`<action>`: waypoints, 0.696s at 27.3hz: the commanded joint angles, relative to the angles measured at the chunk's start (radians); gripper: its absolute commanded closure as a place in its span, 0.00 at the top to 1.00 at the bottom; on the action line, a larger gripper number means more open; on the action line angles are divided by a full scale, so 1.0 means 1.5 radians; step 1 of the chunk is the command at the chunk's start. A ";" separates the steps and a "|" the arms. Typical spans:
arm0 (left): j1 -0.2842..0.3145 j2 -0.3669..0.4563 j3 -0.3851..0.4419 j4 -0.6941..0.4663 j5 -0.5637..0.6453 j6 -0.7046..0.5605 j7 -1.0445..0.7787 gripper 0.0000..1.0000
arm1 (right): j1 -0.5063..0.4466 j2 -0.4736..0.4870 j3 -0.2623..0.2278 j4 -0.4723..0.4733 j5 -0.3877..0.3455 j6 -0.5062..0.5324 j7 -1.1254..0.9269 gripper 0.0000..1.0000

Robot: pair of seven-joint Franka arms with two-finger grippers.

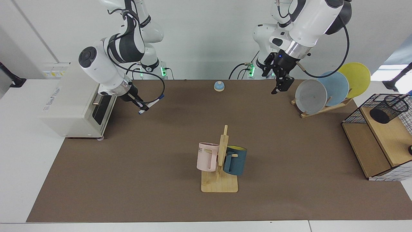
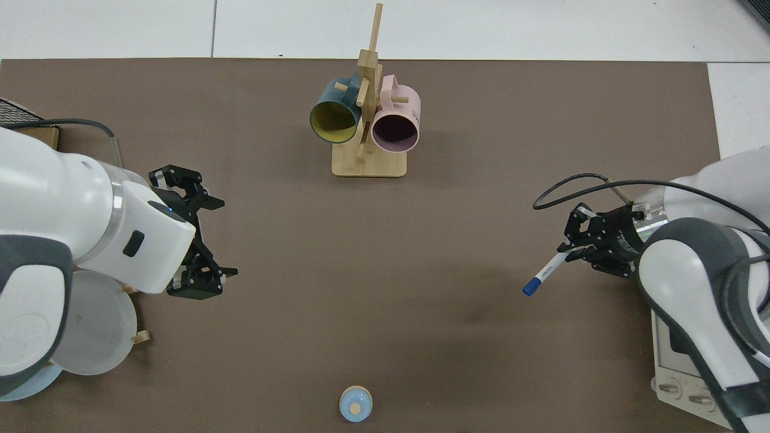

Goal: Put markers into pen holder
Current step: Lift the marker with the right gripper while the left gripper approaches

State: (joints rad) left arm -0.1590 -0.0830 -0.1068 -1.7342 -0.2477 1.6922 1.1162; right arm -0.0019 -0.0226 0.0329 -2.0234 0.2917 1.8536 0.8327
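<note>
The marker [image 1: 151,103], a slim white barrel with blue ends, hangs tilted above the mat in front of the oven. My right gripper [image 1: 141,108] is shut on one end of it. From above, the marker [image 2: 546,273] sticks out of that gripper [image 2: 572,252] toward the table's middle. My left gripper [image 1: 280,84] hovers open and holds nothing, just beside the grey plate; in the top view its fingers [image 2: 207,201] are spread wide. The pen holder [image 1: 386,109], a black mesh cup, lies tilted on the wooden shelf at the far right, apart from both grippers.
A mug tree [image 1: 222,154] with a pink mug [image 1: 206,157] and a dark blue mug [image 1: 235,160] stands mid-table. A toaster oven [image 1: 77,100] sits behind the right arm. A plate rack [image 1: 325,91], a small bell [image 1: 219,86] and the wire-grid shelf [image 1: 354,111] line the other sides.
</note>
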 commanded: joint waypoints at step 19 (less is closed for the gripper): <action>-0.025 0.003 -0.157 -0.017 -0.016 0.127 -0.222 0.99 | 0.150 -0.086 0.019 0.115 0.058 -0.106 0.472 0.00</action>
State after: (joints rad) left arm -0.1802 -0.0753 -0.3256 -1.7385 -0.2585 1.8357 0.8178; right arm 0.1779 -0.1543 0.0581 -1.8726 0.3541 1.6909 1.4157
